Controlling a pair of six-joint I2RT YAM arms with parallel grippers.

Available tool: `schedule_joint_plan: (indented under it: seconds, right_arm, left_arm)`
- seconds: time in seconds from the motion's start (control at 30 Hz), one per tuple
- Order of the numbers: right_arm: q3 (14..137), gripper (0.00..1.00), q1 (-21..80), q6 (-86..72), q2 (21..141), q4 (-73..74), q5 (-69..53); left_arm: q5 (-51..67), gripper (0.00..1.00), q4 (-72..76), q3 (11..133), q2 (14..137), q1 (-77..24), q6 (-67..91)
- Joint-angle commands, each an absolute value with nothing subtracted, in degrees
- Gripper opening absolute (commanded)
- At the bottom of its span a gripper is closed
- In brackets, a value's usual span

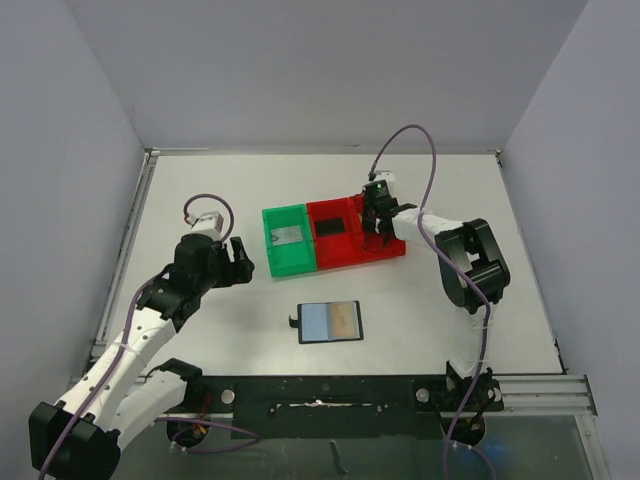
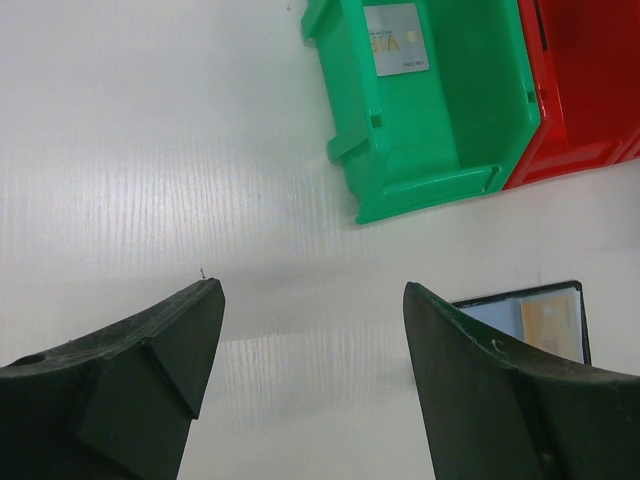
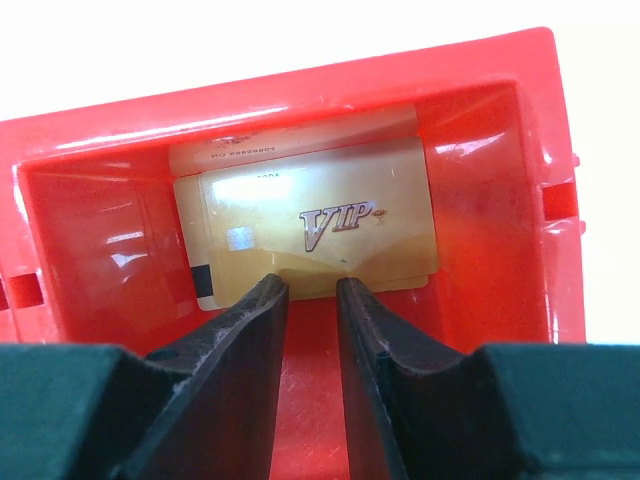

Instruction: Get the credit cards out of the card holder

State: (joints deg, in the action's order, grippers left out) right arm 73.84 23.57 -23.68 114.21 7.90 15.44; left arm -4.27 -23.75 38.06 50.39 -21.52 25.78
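The card holder (image 1: 330, 322) lies open and flat on the table, its corner showing in the left wrist view (image 2: 535, 320), with a tan patch on its right half. A gold VIP credit card (image 3: 320, 225) lies in the right compartment of the red bin (image 3: 480, 150), on top of a pale card with a black stripe (image 3: 198, 280). My right gripper (image 3: 312, 283) reaches into that compartment (image 1: 378, 232), its jaws a narrow gap apart just short of the gold card's near edge, nothing between them. My left gripper (image 2: 310, 290) hovers wide open over bare table, left of the holder (image 1: 240, 262).
A green bin (image 1: 272, 250) touches the red bin's left side and holds a pale grey card (image 2: 397, 38). A black card (image 1: 331, 226) lies in the red bin's left compartment. The table's raised rails run along the left and near edges.
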Motion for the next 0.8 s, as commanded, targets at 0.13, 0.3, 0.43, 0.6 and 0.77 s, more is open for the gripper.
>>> schedule_joint_plan:
  seconds: [0.13, 0.3, 0.43, 0.6, 0.77]
  right_arm:
    - [73.92, 0.31, 22.88, -21.86, 113.49, 6.0, 13.45]
    - [74.33, 0.38, 23.07, -20.24, 109.91, 7.71, 12.72]
    - [74.16, 0.4, 23.07, -19.89, 106.76, 10.58, 13.48]
    - [71.41, 0.4, 23.2, -20.31, 104.16, 12.86, 12.41]
    - [68.67, 0.39, 23.7, -21.87, 102.65, 14.3, 11.32]
  left_arm:
    - [-3.69, 0.72, -20.67, 39.55, 50.24, -21.18, 24.77]
    - [-3.56, 0.71, -20.72, 39.51, 50.61, -21.18, 24.79]
    - [-3.53, 0.72, -20.66, 39.55, 50.62, -21.18, 24.79]
    - [-3.29, 0.72, -20.58, 39.55, 50.76, -21.1, 24.7]
    - [-3.21, 0.72, -20.57, 39.59, 50.87, -21.09, 24.7]
